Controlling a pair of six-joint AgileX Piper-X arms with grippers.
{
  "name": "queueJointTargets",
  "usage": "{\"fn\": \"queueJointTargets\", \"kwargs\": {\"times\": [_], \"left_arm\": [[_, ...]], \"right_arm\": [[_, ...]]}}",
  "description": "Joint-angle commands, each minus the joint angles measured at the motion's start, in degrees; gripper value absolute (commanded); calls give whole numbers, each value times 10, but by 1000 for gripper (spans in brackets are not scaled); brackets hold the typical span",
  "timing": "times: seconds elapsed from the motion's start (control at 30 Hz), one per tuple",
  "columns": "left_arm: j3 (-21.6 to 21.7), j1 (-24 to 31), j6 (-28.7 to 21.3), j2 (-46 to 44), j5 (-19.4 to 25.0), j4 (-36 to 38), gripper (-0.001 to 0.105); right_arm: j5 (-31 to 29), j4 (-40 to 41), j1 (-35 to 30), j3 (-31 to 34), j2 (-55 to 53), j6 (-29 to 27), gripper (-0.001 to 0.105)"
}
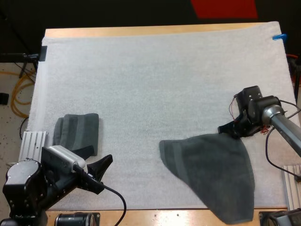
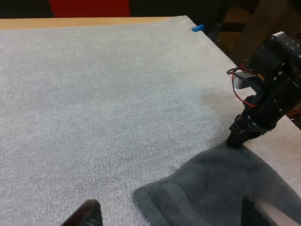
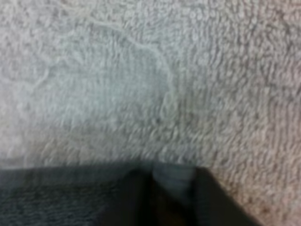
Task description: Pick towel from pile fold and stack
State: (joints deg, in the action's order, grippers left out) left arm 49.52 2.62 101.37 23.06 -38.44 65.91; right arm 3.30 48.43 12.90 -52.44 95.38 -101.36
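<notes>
A dark grey-green towel [image 1: 211, 169] lies spread flat on the white mat [image 1: 155, 80] at the front right, its near end reaching past the mat's front edge. My right gripper [image 1: 229, 130] is down at the towel's far right corner and shut on it. The right wrist view shows its dark fingers [image 3: 136, 200] pinching the towel's edge [image 3: 56, 181]. My left gripper [image 1: 100, 173] hovers high at the front left, open and holding nothing, pointing across the mat at the spread towel [image 2: 221, 188] and at the right gripper [image 2: 242, 136]. A folded towel [image 1: 77, 133] lies just behind it.
The mat's left edge and a silver arm base [image 1: 33, 143] sit close beside the folded towel. Bare mat stretches across the middle and the far side.
</notes>
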Motion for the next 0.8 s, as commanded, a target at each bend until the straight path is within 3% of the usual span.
{"fn": "queueJointTargets", "kwargs": {"times": [0.0,0.2,0.4,0.53,0.6,0.77], "left_arm": [[2,-5,0,0,2,-2,59],[2,-5,1,25,1,-2,59],[2,-5,0,118,1,-18,59],[2,-47,0,183,9,-73,59],[2,-86,0,218,35,-96,59],[2,-240,0,321,175,-147,59]], "right_arm": [[9,0,-1,-1,7,-4,0],[6,32,-1,-1,-2,-4,0],[-3,35,-1,-1,-23,-4,0],[-3,35,-1,-1,-25,-4,0],[-3,35,-1,-1,-25,-4,0],[-3,34,-1,-1,-25,-4,0]]}}
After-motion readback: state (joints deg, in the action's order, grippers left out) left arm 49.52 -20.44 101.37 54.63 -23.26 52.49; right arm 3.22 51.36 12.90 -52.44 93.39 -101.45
